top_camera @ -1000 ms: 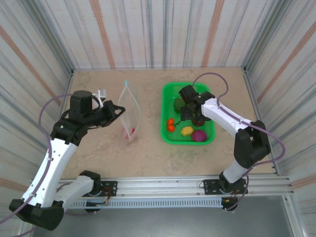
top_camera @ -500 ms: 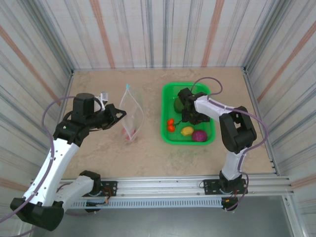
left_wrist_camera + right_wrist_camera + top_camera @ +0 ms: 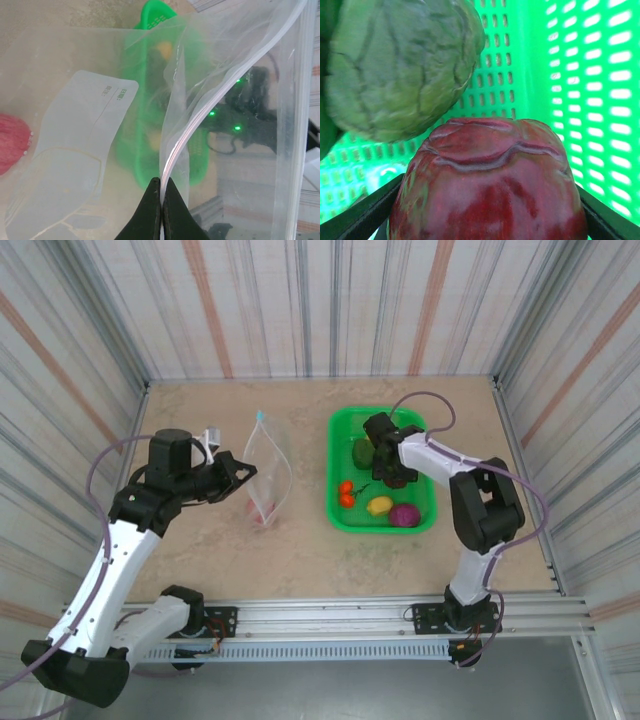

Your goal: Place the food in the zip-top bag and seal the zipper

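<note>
- The left tool (image 3: 240, 467) is pinching the mouth edge of the zip-top bag (image 3: 268, 462), with its jaws pressed fully together on the plastic.
- In the left wrist view, its dark fingertips (image 3: 151, 206) are meeting on the zipper (image 3: 226, 74), a pale strip that is curving up and away from them.
- The bag is sitting on the left half of the worktop (image 3: 300, 552), between the left tool and the green basket (image 3: 334, 472), and is not touching the basket.
- Its mouth is gaping in a narrow lens shape, and the light-blue slider (image 3: 257, 412) is lying at the far end.
- One red piece (image 3: 265, 508) is resting inside the bag at its near end.
- A pale printed label (image 3: 85, 130) is showing through the clear plastic.
- The right tool (image 3: 394, 478) is reaching down into the basket, near its middle.
- In the right wrist view, it is clasping a dark red fruit (image 3: 487, 185), with a black finger lying against each side and the jaws standing fairly wide apart around it.
- A green leafy vegetable (image 3: 400, 65) is lying just behind the dark red fruit and close to its upper left.
- The basket's slotted wall is glowing bright to the right.
- A yellow fruit (image 3: 379, 505), a magenta fruit (image 3: 403, 514) and some small orange-red pieces (image 3: 346, 492) are lying in the near part of the basket.
</note>
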